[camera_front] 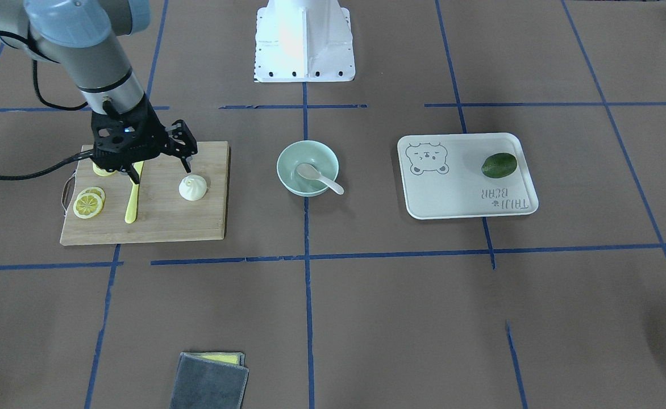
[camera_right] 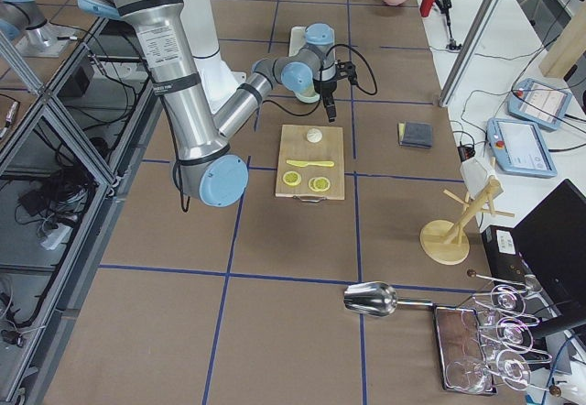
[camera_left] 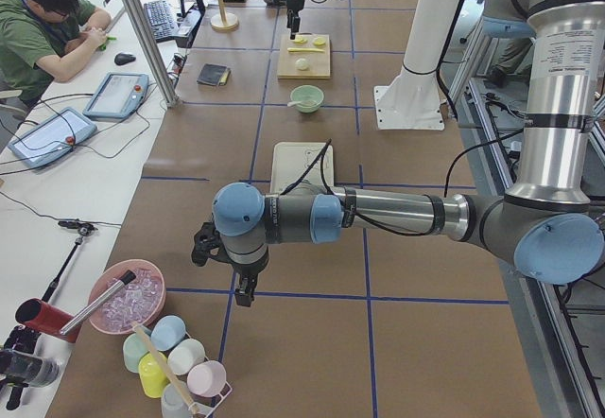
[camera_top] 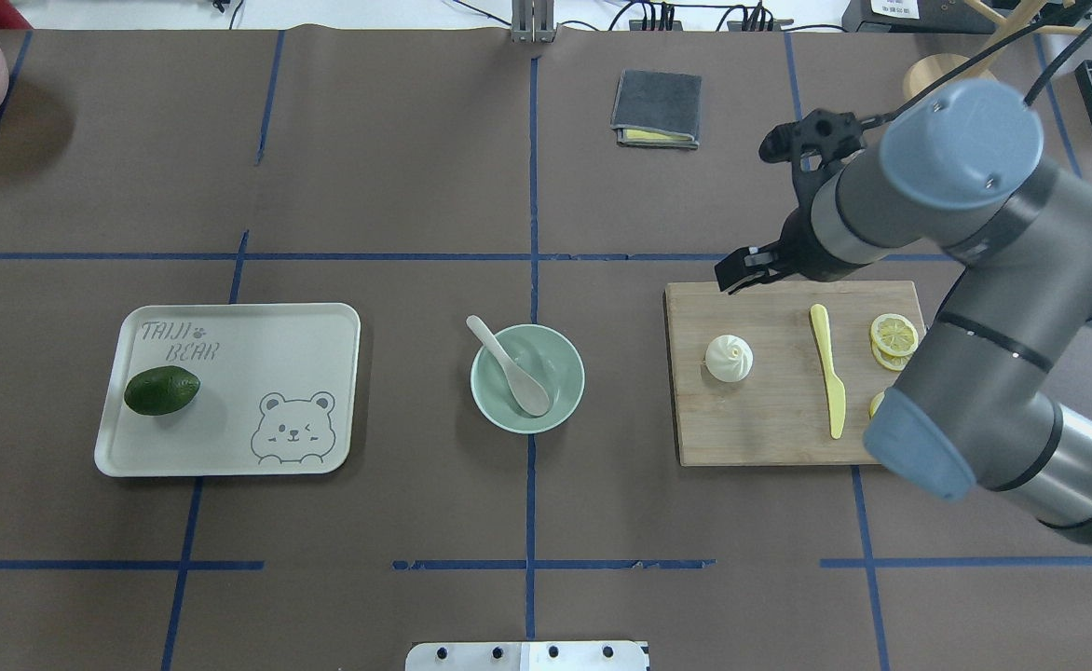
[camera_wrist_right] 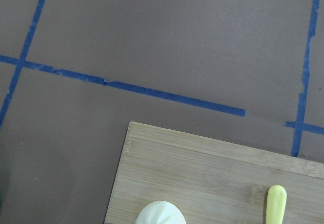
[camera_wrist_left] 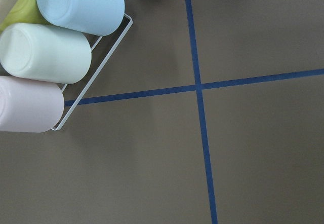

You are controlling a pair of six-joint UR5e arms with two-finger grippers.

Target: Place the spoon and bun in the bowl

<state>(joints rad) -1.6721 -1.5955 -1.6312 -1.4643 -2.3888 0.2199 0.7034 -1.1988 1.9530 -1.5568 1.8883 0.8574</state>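
Observation:
The off-white spoon (camera_front: pixel 319 177) lies in the mint-green bowl (camera_front: pixel 287 154) with its handle over the rim; both also show in the overhead view, the spoon (camera_top: pixel 510 364) inside the bowl (camera_top: pixel 566 375). The white pleated bun (camera_front: pixel 192 188) sits on the wooden cutting board (camera_front: pixel 196 227); it also shows in the overhead view (camera_top: pixel 729 358) and the right wrist view (camera_wrist_right: pixel 160 214). My right gripper (camera_front: pixel 162 174) is open and empty, above the board and beside the bun. My left gripper (camera_left: pixel 222 276) hangs far off over bare table; it is open.
A yellow plastic knife (camera_front: pixel 133 200) and lemon slices (camera_front: pixel 88 203) lie on the board. A white tray (camera_front: pixel 452 199) holds a dark green avocado (camera_front: pixel 499 165). A grey cloth (camera_front: pixel 209 382) lies at the near edge. A rack of cups (camera_wrist_left: pixel 45 57) is below the left wrist.

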